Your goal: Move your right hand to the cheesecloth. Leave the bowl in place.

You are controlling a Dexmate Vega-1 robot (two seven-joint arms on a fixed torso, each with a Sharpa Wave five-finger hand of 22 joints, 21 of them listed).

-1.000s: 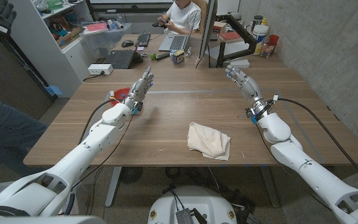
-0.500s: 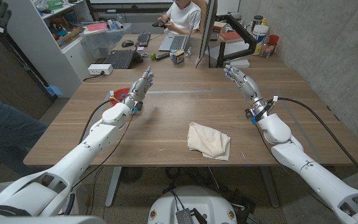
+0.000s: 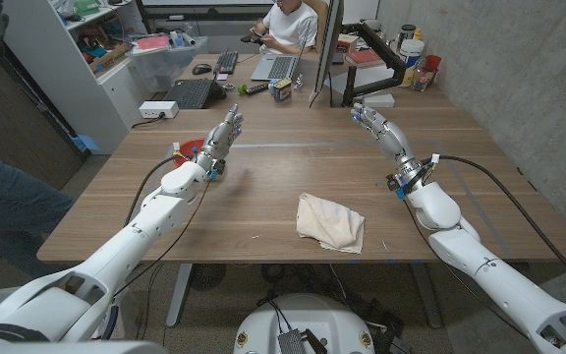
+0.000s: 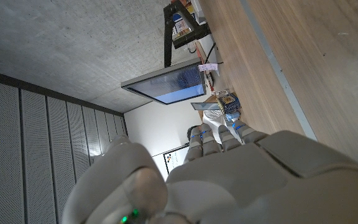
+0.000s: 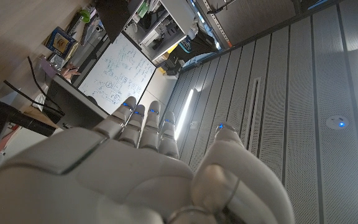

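While the right hand (image 3: 373, 120) hovers empty, fingers extended, well apart from the crumpled cream cheesecloth (image 3: 330, 222), the reach is barely begun; the left hand (image 3: 226, 133) also holds nothing. Closing onto the cloth remains.

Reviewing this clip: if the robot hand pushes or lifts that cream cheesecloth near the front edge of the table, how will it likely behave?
The cheesecloth lies crumpled in soft folds, so it will probably sag and drape when lifted rather than hold shape. It looks thin, so likely light. Pushed, it would more likely bunch or slide on the smooth wooden table than roll or tip.
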